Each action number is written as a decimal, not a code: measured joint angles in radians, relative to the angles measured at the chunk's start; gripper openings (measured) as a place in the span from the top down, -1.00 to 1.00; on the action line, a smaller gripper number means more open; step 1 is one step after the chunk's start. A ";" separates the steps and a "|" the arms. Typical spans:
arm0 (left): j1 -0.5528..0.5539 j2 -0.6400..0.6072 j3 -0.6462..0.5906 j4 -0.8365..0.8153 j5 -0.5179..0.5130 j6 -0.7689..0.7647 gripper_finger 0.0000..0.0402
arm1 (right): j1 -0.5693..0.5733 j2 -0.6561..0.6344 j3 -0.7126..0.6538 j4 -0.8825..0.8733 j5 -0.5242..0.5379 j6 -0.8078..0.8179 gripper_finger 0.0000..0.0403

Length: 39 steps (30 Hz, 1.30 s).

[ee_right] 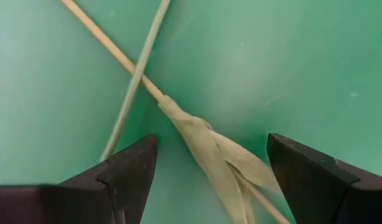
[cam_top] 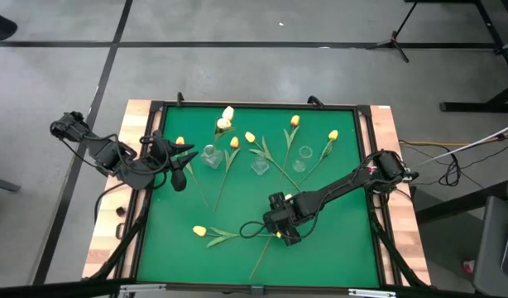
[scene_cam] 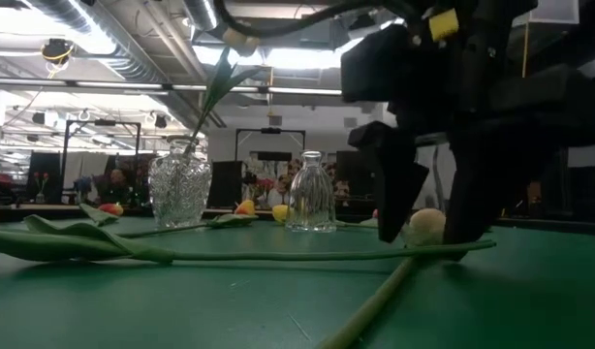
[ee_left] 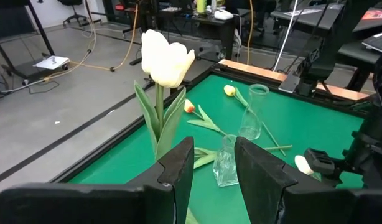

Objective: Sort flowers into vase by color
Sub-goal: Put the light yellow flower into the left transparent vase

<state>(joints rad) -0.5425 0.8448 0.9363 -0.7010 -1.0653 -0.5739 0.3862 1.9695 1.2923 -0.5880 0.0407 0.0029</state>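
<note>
Low view: flowers [scene_cam: 230, 254], unlabelled vase [scene_cam: 179, 190]

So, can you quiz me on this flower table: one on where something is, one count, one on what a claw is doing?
1. Where is the white tulip?
A. Flat on the mat
B. Standing in a glass vase
C. In the right gripper

2. How many glass vases are there?
A. Two
B. Three
C. Five

3. How is the right gripper?
A. Open
B. Shut on a bud
C. Out of sight

Answers:
1 B, its stem rises from the cut-glass vase.
2 B, three stand in a row across the mat.
3 A, its fingers straddle a lying stem.
</note>
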 joint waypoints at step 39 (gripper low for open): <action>0.000 0.000 0.000 -0.003 0.001 -0.004 0.43 | -0.001 0.005 0.287 -0.579 0.473 0.042 0.97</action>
<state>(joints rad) -0.5425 0.8452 0.9363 -0.7036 -1.0641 -0.5777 0.3851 1.9747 1.5793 -1.1669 0.5136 0.0444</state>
